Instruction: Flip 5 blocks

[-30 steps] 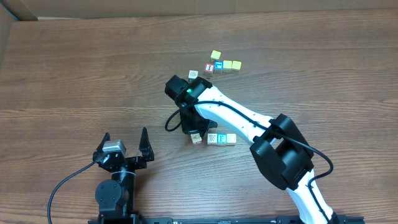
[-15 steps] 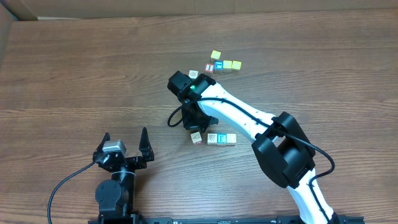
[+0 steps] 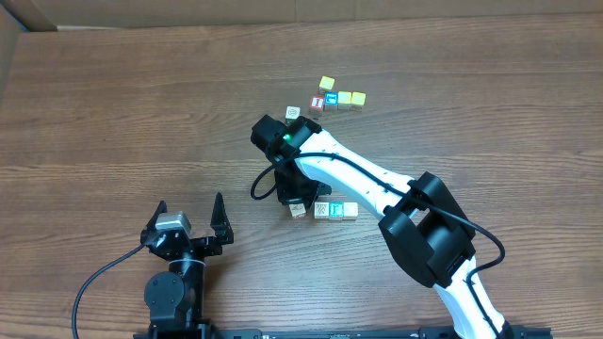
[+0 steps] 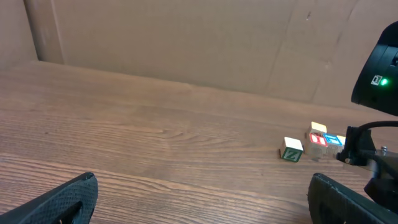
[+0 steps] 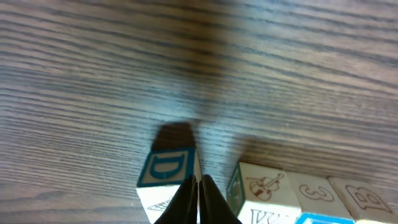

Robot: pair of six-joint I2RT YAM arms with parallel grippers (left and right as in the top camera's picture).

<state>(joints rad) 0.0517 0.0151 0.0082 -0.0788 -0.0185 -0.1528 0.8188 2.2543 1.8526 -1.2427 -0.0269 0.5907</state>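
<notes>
A row of small wooden blocks lies mid-table: one with a blue-bordered letter face point(image 5: 166, 168) point(image 3: 298, 209), then a block with a violin picture point(image 5: 262, 185) point(image 3: 322, 210), then two more blocks point(image 3: 337, 210) point(image 3: 350, 210). My right gripper point(image 5: 199, 182) point(image 3: 294, 200) is shut with nothing between its fingers. Its tips rest against the right top edge of the blue-letter block, in the gap beside the violin block. My left gripper point(image 4: 202, 208) point(image 3: 189, 213) stands wide open and holds nothing, near the table's front edge.
A second cluster of blocks lies farther back: a yellow one point(image 3: 327, 83), a pale one point(image 3: 293, 112) shown green in the left wrist view point(image 4: 291, 149), a red "I" cube point(image 3: 317, 104), a blue one point(image 3: 331, 99) and two yellowish ones point(image 3: 351, 98). A cardboard wall point(image 4: 186, 37) stands behind the table.
Half a second ago my right gripper had pulled back slightly from the blue-letter block; now it is against it again. The left arm has not moved.
</notes>
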